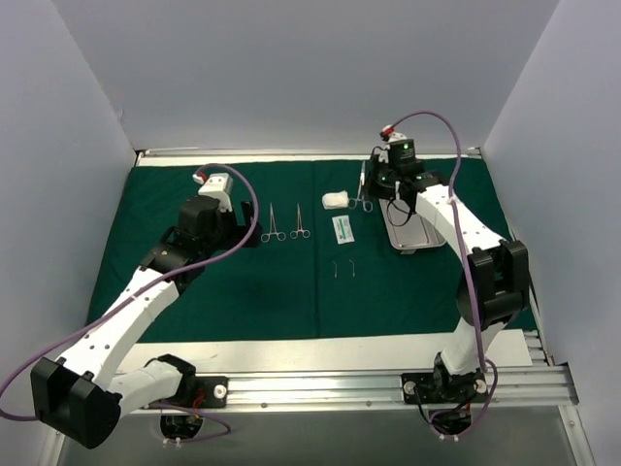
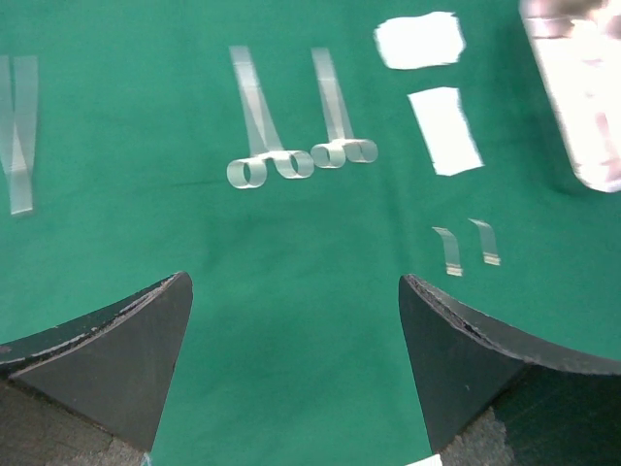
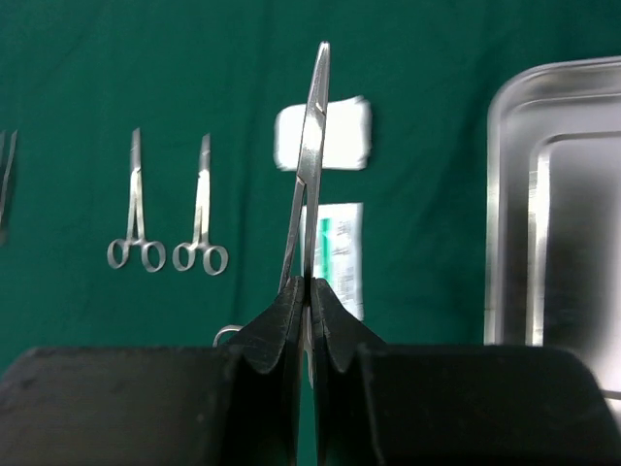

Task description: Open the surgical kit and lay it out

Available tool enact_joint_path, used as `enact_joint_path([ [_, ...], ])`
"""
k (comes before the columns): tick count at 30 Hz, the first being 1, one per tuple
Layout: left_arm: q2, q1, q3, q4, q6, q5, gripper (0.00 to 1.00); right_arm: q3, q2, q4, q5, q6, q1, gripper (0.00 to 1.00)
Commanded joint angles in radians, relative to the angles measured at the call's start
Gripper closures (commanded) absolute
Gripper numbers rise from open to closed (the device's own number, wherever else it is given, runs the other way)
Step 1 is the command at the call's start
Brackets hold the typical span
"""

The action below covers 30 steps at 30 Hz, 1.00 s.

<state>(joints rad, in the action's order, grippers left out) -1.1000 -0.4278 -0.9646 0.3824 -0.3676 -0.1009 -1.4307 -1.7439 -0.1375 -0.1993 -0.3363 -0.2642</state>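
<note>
My right hand (image 3: 307,288) is clenched on a scissor-like instrument (image 3: 312,146), its tips pointing to 12 o'clock and the tray (image 3: 558,194) at its 3 o'clock. My left hand (image 2: 294,283) hangs released over the spread drape (image 2: 291,233), with two clamps (image 2: 258,116) at 12 o'clock and the gauze (image 2: 419,41) at 1 o'clock.

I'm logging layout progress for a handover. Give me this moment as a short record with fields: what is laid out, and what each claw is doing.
drape: green, spread flat on the table
tray: on the drape at the right, visible part bare
laid out: two ringed clamps side by side, gauze wad, packet, two small metal pieces
right claw: shut on a scissor-like instrument, left of the tray
left claw: open, empty, over bare drape
</note>
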Motion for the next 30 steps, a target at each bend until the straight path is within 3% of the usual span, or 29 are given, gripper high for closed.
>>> enact_joint_path([
  [1,-0.027,-0.063,-0.068,-0.091,-0.097,0.053,0.03,0.022,0.058,0.033,-0.005,-0.052,-0.058,1.0],
  [8,-0.141,-0.163,-0.109,-0.209,-0.163,0.118,0.0,0.076,0.098,0.107,-0.018,-0.102,-0.171,1.0],
  [9,-0.152,-0.17,-0.114,-0.223,-0.169,0.13,0.05,0.081,0.103,0.114,-0.02,-0.112,-0.182,1.0],
  [20,-0.274,-0.201,-0.14,-0.339,-0.241,0.173,0.14,0.138,0.145,0.226,-0.042,-0.147,-0.274,1.0],
  [30,-0.347,-0.2,-0.154,-0.366,-0.246,0.173,0.46,0.164,0.175,0.263,-0.061,-0.148,-0.311,1.0],
])
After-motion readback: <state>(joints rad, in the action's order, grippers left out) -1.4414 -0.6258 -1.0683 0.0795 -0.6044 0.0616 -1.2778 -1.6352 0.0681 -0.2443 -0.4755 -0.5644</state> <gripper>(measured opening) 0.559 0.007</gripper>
